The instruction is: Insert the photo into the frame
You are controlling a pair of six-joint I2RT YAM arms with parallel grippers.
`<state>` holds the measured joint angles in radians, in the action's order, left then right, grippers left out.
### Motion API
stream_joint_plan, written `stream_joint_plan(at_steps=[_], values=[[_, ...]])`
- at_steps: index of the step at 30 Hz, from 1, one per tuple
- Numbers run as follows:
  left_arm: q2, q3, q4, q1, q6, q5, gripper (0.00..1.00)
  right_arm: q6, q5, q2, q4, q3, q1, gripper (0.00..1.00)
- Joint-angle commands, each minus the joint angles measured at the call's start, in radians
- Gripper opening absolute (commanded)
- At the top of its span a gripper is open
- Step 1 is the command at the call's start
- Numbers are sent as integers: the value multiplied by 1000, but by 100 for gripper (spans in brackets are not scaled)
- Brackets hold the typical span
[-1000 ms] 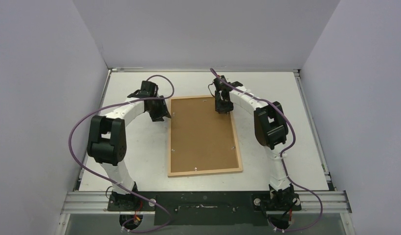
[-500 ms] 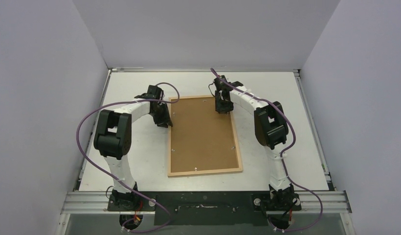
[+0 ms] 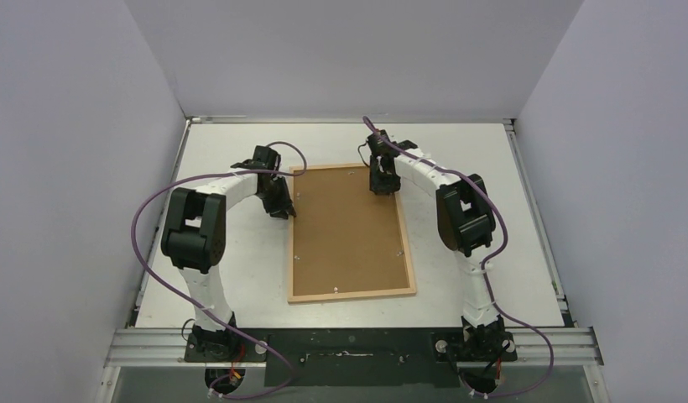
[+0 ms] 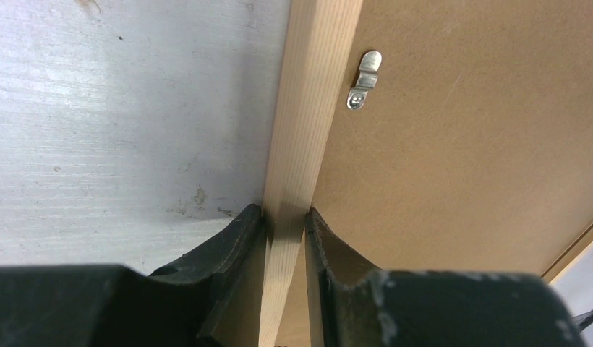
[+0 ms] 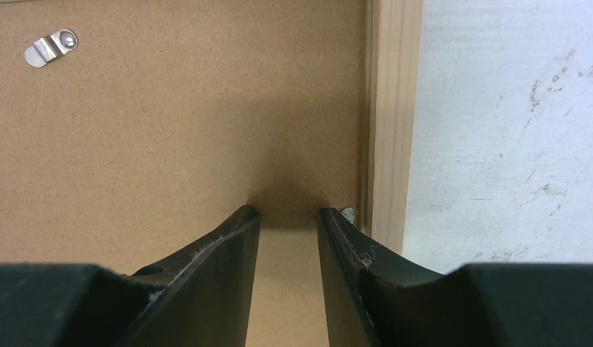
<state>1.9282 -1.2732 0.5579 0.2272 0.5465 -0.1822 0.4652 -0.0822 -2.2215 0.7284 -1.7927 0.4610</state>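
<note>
The light-wood frame (image 3: pixel 352 295) lies face down on the table, with a brown backing board (image 3: pixel 347 231) filling it. My left gripper (image 3: pixel 284 204) is at the upper part of the frame's left rail. In the left wrist view its jaws (image 4: pixel 285 214) are shut on that rail (image 4: pixel 308 94), one finger on each side. My right gripper (image 3: pixel 381 186) stands over the board's top right corner. Its jaws (image 5: pixel 288 212) are open with nothing between them, the tips on the board (image 5: pixel 171 130) just inside the right rail (image 5: pixel 391 108). The photo is hidden.
Small metal clips sit on the backing board's edges (image 4: pixel 363 90) (image 5: pixel 50 46); another clip (image 5: pixel 348 214) is right beside my right fingertip. The white table (image 3: pixel 223 151) runs round the frame, with grey walls on three sides and a metal rail along the near edge.
My left gripper has moved down to the frame's left rail and closed on it. The right arm and the frame have not moved.
</note>
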Motion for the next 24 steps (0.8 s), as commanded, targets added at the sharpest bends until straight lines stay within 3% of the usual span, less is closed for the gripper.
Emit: stream_joint_plan(at_steps=[1,14,24], values=[[39,0,-11,-2,96,7,0,29,-59,52,41,44,-7,36],[22,65,-105,-5,266,-9,0,39,-122,81,78,58,-12,36],[9,85,-117,-15,284,4,0,58,-143,87,60,78,-36,36]])
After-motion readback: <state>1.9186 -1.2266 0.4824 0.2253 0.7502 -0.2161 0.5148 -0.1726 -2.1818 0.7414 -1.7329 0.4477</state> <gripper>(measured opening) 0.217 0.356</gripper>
